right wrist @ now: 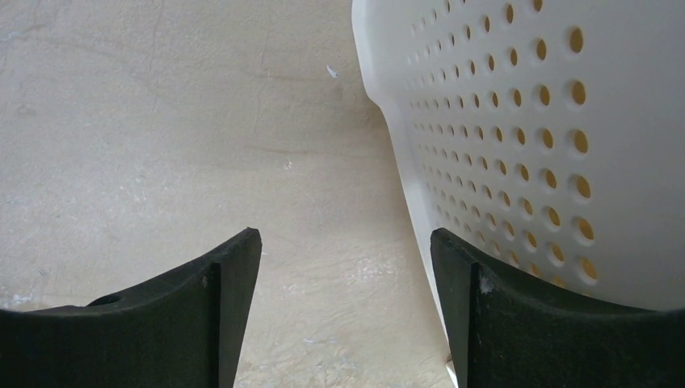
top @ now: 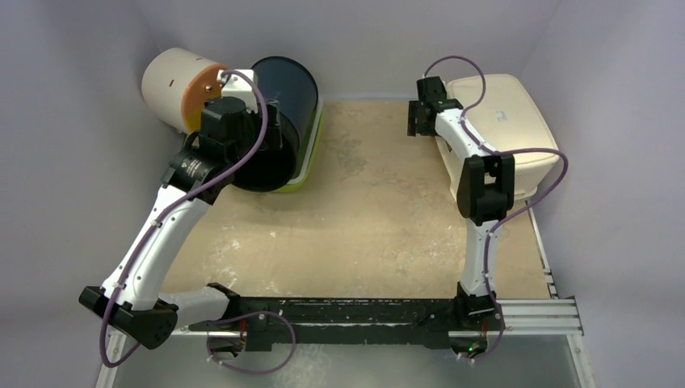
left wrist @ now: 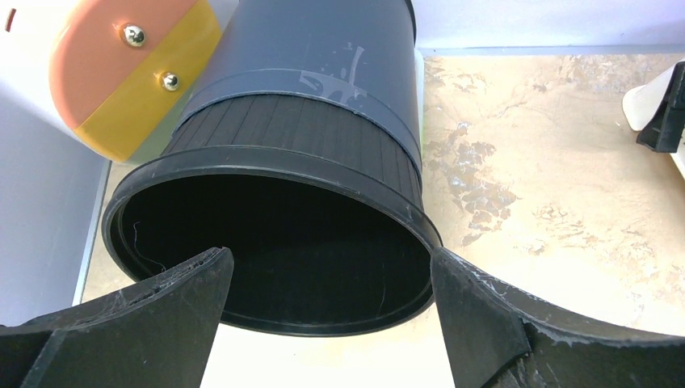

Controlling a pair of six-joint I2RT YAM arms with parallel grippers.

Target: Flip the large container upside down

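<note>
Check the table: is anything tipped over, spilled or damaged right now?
The dark bin lies on its side at the far left, mouth toward the open left gripper. A white canister with an orange end lies tipped against it. The tabletop shows worn patches, but nothing looks spilled.

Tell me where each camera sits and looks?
Top: above and behind the arms, looking down on the table; both arms show.
Left wrist: on the left arm, facing the black bin's mouth; its fingers show.
Right wrist: facing the table beside the white basket; its fingers show.
Top and left wrist both show the bin.
</note>
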